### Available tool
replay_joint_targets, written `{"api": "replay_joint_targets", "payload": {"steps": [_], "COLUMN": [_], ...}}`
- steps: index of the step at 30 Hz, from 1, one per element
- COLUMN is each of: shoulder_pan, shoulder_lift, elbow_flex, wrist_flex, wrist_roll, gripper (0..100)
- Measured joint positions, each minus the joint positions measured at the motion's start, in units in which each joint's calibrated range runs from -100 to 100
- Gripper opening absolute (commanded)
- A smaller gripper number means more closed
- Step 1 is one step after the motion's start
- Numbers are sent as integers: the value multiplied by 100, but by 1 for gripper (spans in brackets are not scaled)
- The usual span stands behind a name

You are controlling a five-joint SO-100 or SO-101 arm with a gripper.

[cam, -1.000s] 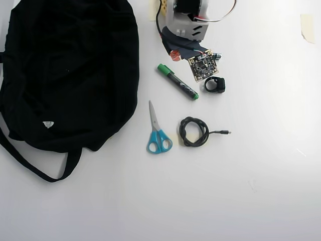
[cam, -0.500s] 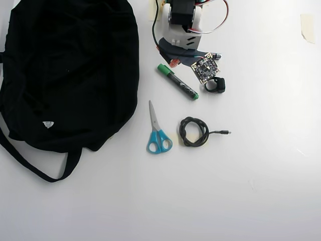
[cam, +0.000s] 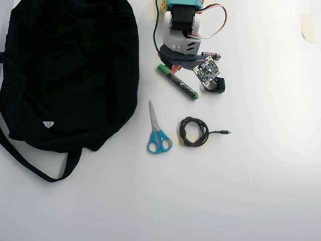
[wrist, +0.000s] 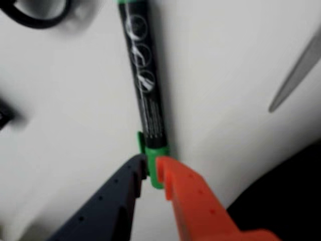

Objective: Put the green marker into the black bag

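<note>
The green marker (cam: 180, 86) lies flat on the white table, slanting, with its green cap toward the arm's base; the wrist view shows its black printed barrel (wrist: 145, 85) running up the frame. My gripper (wrist: 151, 163) hovers right over the cap, its dark finger and orange finger (wrist: 190, 196) almost together, the slit between them narrower than the cap. From overhead, the gripper (cam: 170, 68) sits at the marker's capped end. The black bag (cam: 70, 70) fills the left side, strap trailing toward the front, and shows as a dark corner (wrist: 286, 201) in the wrist view.
Blue-handled scissors (cam: 158, 133) lie just in front of the marker, their blade (wrist: 296, 75) showing in the wrist view. A coiled black cable (cam: 193, 131) sits beside them. A small black ring-shaped object (cam: 216, 85) rests by the marker's far tip. Tape (cam: 307, 25) marks the back right.
The arm has swung and come down so the gripper now sits over the marker's green cap. The marker, scissors, cable and bag have stayed where they were.
</note>
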Motion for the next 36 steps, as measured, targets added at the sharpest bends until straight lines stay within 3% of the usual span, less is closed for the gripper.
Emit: {"api": "replay_joint_targets", "payload": {"steps": [12, 20, 36], "shoulder_pan": [-59, -191, -316], "shoulder_lift": [0, 0, 0], "elbow_flex": [409, 841, 1171], "wrist_flex": [-266, -902, -1108], "wrist_roll": [0, -10, -186], "gripper": [13, 25, 26]}}
